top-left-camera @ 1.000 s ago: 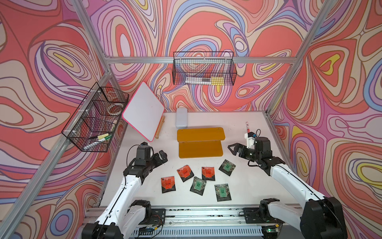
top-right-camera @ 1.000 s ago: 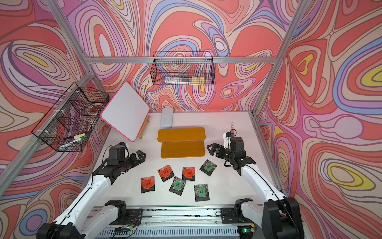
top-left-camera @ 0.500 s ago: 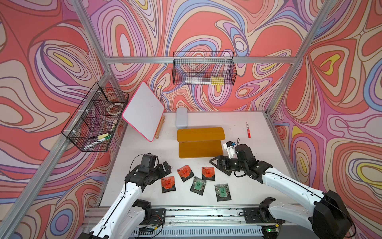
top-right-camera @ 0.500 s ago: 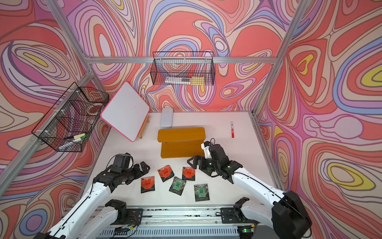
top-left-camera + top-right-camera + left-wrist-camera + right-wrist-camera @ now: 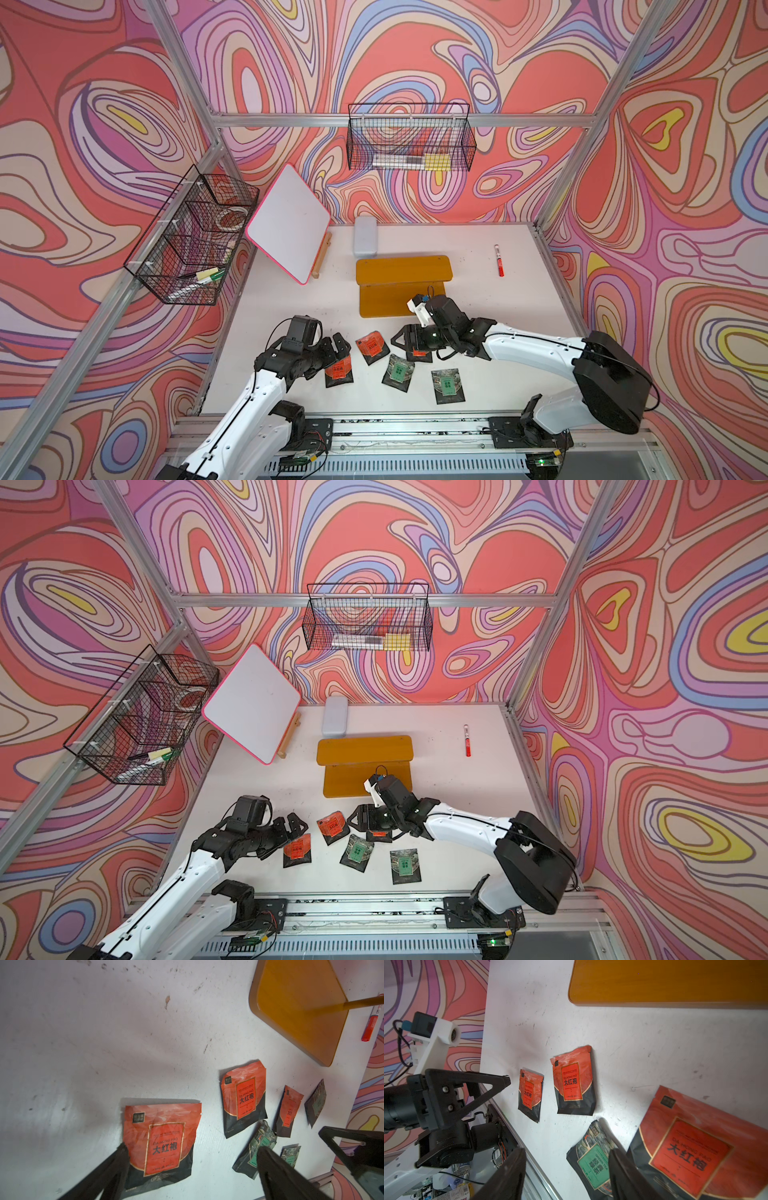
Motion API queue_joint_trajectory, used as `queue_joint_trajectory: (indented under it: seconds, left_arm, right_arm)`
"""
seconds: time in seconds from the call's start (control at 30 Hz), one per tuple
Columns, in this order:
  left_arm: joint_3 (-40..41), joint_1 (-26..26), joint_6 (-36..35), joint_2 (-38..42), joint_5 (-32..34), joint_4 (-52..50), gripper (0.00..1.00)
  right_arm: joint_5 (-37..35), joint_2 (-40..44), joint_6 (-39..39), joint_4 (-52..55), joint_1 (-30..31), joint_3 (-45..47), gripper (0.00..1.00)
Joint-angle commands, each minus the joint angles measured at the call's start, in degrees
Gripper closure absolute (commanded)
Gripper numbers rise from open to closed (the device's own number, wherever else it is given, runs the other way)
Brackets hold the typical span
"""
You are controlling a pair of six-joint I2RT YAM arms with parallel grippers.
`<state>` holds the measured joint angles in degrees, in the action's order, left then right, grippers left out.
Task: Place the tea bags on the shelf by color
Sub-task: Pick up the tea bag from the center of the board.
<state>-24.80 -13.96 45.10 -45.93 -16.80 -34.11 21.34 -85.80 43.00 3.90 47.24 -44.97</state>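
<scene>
Widely parted, left tool flanking orange tea bag edges

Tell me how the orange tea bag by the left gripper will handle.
The orange tea bag looks thin and crinkled, so probably floppy and light. Its smooth face may be slippery. Flat on the table, it likely slides if pushed.

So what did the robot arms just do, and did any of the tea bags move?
The right gripper swung from beside the red marker over to the rightmost red tea bag; its jaws stand apart, gripping nothing. The left gripper came down and back to the leftmost red tea bag, jaws open. Every tea bag in view, the marker and the yellow shelf stayed put.
</scene>
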Motion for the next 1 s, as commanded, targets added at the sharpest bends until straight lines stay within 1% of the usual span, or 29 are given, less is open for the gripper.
queue_joint_trajectory:
  seconds: [0.0,0.17,0.4,0.57,0.67,0.77,0.83,0.97]
  left_arm:
    - [1.4,-0.5,1.2,0.4,-0.5,0.1,0.01]
    - [2.2,-1.3,3.0,2.3,2.4,-2.5,0.01]
    - [3.4,-1.7,3.5,1.6,2.2,-1.4,0.01]
    - [4.2,-1.8,3.7,1.0,1.9,-0.5,0.01]
    - [4.8,-1.9,4.0,1.2,1.7,0.2,0.01]
    - [5.6,-1.9,4.5,1.2,1.0,1.3,0.03]
    - [6.0,-1.9,4.6,1.0,0.6,2.1,0.05]
    - [6.4,-1.9,4.9,0.5,0.1,3.2,0.08]
  right_arm:
    - [1.2,-2.8,0.4,-1.5,1.7,-2.7,0.36]
    - [1.6,-7.7,1.6,-0.6,5.4,-7.4,0.36]
    - [2.1,-13.1,4.8,-3.0,8.1,-10.8,0.39]
    - [2.6,-15.4,6.1,-2.1,10.0,-14.1,0.41]
    - [3.0,-18.4,7.6,-2.7,10.4,-15.0,0.45]
    - [3.9,-20.0,8.5,-3.2,10.6,-15.9,0.56]
    - [4.2,-20.8,8.7,-3.0,10.8,-16.5,0.58]
    - [3.5,-21.2,9.2,-2.2,11.5,-16.5,0.59]
